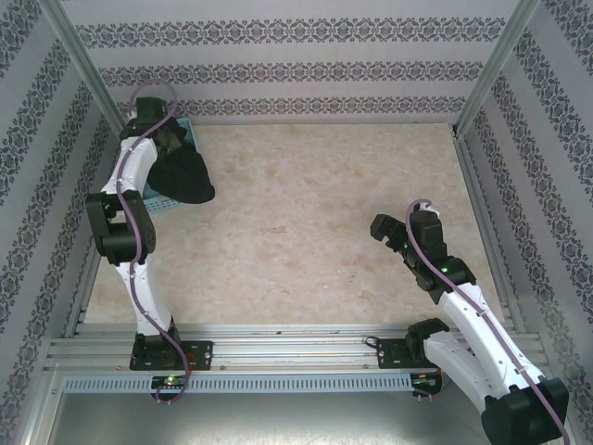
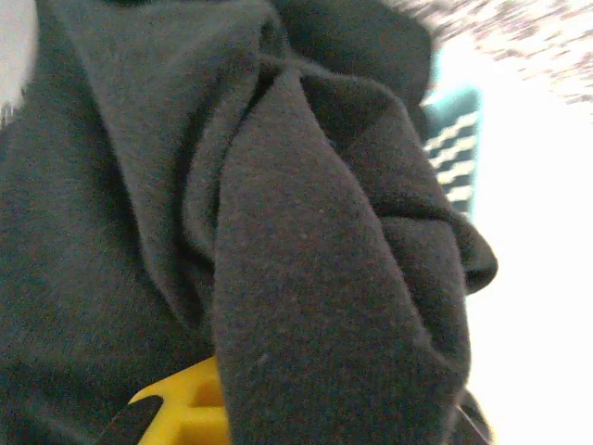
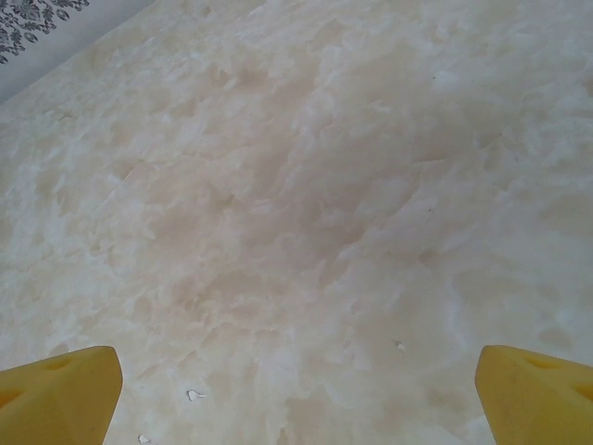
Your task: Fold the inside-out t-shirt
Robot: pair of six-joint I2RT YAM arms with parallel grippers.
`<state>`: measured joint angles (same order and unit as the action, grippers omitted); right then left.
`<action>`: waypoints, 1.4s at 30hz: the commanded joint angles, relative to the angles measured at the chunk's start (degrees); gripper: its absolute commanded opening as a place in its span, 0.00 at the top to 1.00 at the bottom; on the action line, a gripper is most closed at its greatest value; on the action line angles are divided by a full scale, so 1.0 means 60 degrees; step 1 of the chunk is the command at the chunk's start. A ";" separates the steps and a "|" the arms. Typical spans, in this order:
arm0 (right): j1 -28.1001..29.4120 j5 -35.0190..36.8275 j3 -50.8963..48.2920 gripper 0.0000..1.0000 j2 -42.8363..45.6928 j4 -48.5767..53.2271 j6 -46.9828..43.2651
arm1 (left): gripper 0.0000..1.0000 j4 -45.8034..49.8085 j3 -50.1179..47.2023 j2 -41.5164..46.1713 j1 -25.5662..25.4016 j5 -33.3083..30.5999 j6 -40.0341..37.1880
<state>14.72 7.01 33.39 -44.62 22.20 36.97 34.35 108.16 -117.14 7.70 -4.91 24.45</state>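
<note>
Hanging in the upper left of the overhead view: the inside-out t-shirt (image 1: 182, 176), a black bunched lump with no flat panel showing. It droops from the left gripper (image 1: 167, 141), whose claw is pinched together on the cloth. The lump spills over the right-hand edge of a light blue basket (image 1: 159, 201) that sits in the far left corner of the table (image 1: 306, 213). Cannot tell whether its lower end touches the tabletop.

Left wrist view: t-shirt (image 2: 278, 232) right up against the lens. Matte, soft black fabric gathered into deep vertical folds, with one thick ridge running down the centre. A yellow finger (image 2: 181, 413) pokes out under the cloth at the bottom edge. A sliver of the slatted basket (image 2: 454, 148) shows at the right.

Centre of the overhead view: bare pale marbled tabletop.

Right side, middle height: right gripper (image 1: 389, 234), well apart from the shirt, claw spread wide and holding nothing. Right wrist view: two yellow fingertips (image 3: 65, 385) in the bottom corners of the frame, right gripper (image 3: 296, 375) over plain table (image 3: 306, 185).
</note>
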 commanded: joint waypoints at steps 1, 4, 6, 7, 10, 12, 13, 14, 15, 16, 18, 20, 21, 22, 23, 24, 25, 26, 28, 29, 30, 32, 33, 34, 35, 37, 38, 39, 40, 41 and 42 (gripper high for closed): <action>-0.0094 -0.0025 0.0235 0.02 0.0056 0.0155 0.0038 | 1.00 0.0525 0.1204 0.1551 -0.0595 -0.0130 -0.0478; -0.0087 -0.0013 0.0322 0.02 0.0009 0.0111 -0.0011 | 1.00 0.0806 0.2026 0.2076 -0.1412 -0.0097 -0.0798; -0.0085 -0.0013 0.0352 0.02 0.0002 0.0040 -0.0001 | 1.00 0.0808 0.2457 0.2363 -0.2141 -0.0220 -0.1093; -0.0086 -0.0025 0.0354 0.02 0.0016 -0.0004 0.0005 | 1.00 0.0834 0.2739 0.2454 -0.2598 -0.0344 -0.1245; -0.0087 -0.0019 0.0408 0.02 0.0064 -0.0038 -0.0019 | 1.00 0.0906 0.3790 0.2435 -0.3813 -0.0300 -0.1577; -0.0088 -0.0011 0.0480 0.02 0.0094 -0.0016 -0.0066 | 1.00 0.0902 0.4354 0.2297 -0.4555 -0.0058 -0.1668; -0.0082 -0.0023 0.0524 0.02 0.0120 -0.0017 -0.0115 | 1.00 0.0837 0.4520 0.2225 -0.4918 0.0110 -0.1627; -0.0094 0.0000 0.0557 0.02 0.0140 0.0014 -0.0160 | 1.00 0.0745 0.4564 0.2167 -0.5221 0.0341 -0.1515; -0.0089 0.0005 0.0596 0.02 0.0163 0.0032 -0.0189 | 1.00 0.0673 0.4576 0.2112 -0.5456 0.0567 -0.1420; -0.0096 0.0039 0.0628 0.02 0.0197 0.0054 -0.0213 | 1.00 0.0635 0.4513 0.2014 -0.5723 0.0779 -0.1295; -0.0096 0.0034 0.0647 0.02 0.0274 0.0093 -0.0250 | 1.00 0.0445 0.4126 0.1878 -0.6153 0.1154 -0.1087; -0.0107 0.0037 0.0610 0.02 0.0361 0.0107 -0.0271 | 1.00 0.0011 0.3169 0.1870 -0.6572 0.1390 -0.0902; -0.0098 0.0018 0.0582 0.02 0.0403 0.0109 -0.0280 | 1.00 -0.0304 0.2481 0.1937 -0.6756 0.1527 -0.0842; -0.0095 -0.0022 0.0552 0.02 0.0429 0.0109 -0.0284 | 1.00 -0.0647 0.1834 0.2011 -0.6912 0.1626 -0.0791; -0.0093 -0.0065 0.0517 0.02 0.0449 0.0105 -0.0277 | 1.00 -0.0990 0.1033 0.2103 -0.7067 0.1746 -0.0716; -0.0089 -0.0116 0.0475 0.02 0.0464 0.0095 -0.0288 | 1.00 -0.1342 0.0191 0.2184 -0.7200 0.1898 -0.0620; -0.0094 -0.0169 0.0433 0.02 0.0462 0.0074 -0.0286 | 1.00 -0.1720 -0.0560 0.2266 -0.7305 0.2045 -0.0491; -0.0085 -0.0213 0.0373 0.02 0.0453 0.0031 -0.0281 | 0.91 -0.2092 -0.1423 0.2344 -0.7394 0.2279 -0.0276; -0.0093 -0.0355 0.0265 0.02 0.0382 -0.0085 -0.0267 | 0.67 -0.2608 -0.2829 0.2463 -0.7491 0.2740 0.0040; -0.0080 -0.0429 0.0188 0.02 0.0303 -0.0167 -0.0259 | 0.58 -0.2698 -0.3471 0.2559 -0.7524 0.2785 0.0175; -0.0066 -0.0525 0.0140 0.02 0.0202 -0.0260 -0.0241 | 0.50 -0.2710 -0.4085 0.2700 -0.7526 0.2689 0.0268; 0.0009 -0.0665 0.0091 0.02 -0.0120 -0.0474 -0.0213 | 0.33 -0.2410 -0.4919 0.3046 -0.7510 0.2046 0.0376; 0.0047 -0.0724 0.0090 0.02 -0.0351 -0.0602 -0.0191 | 0.28 -0.2296 -0.5274 0.3248 -0.7473 0.1797 0.0339; 0.0108 -0.0783 0.0130 0.02 -0.0591 -0.0710 -0.0175 | 0.24 -0.2196 -0.5567 0.3412 -0.7441 0.1653 0.0338; 0.0169 -0.0815 0.0207 0.02 -0.0873 -0.0830 -0.0153 | 0.20 -0.2127 -0.5871 0.3582 -0.7401 0.1506 0.0355; 0.0285 -0.0828 0.0457 0.02 -0.1553 -0.0938 -0.0121 | 0.16 -0.2119 -0.6377 0.3777 -0.7364 0.1455 0.0380; 0.0323 -0.0853 0.0644 0.02 -0.2010 -0.0981 -0.0121 | 0.15 -0.2121 -0.6608 0.3818 -0.7363 0.1421 0.0436; 0.0359 -0.0892 0.0852 0.02 -0.2455 -0.0960 -0.0116 | 0.15 -0.2142 -0.6834 0.3846 -0.7363 0.1433 0.0490; 0.0380 -0.0972 0.1040 0.02 -0.2767 -0.0957 -0.0147 | 0.15 -0.2196 -0.7032 0.3861 -0.7364 0.1468 0.0534; 0.0427 -0.1074 0.1234 0.03 -0.3227 -0.0998 -0.0167 | 0.15 -0.2318 -0.7306 0.3878 -0.7354 0.1503 0.0641; 0.0494 -0.1144 0.1408 0.04 -0.3632 -0.1093 -0.0186 | 0.15 -0.2471 -0.7554 0.3908 -0.7349 0.1551 0.0796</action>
<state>16.91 2.04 37.87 -62.41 18.04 36.07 22.68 66.19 -94.39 -37.01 5.34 26.65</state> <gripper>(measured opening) 0.969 0.846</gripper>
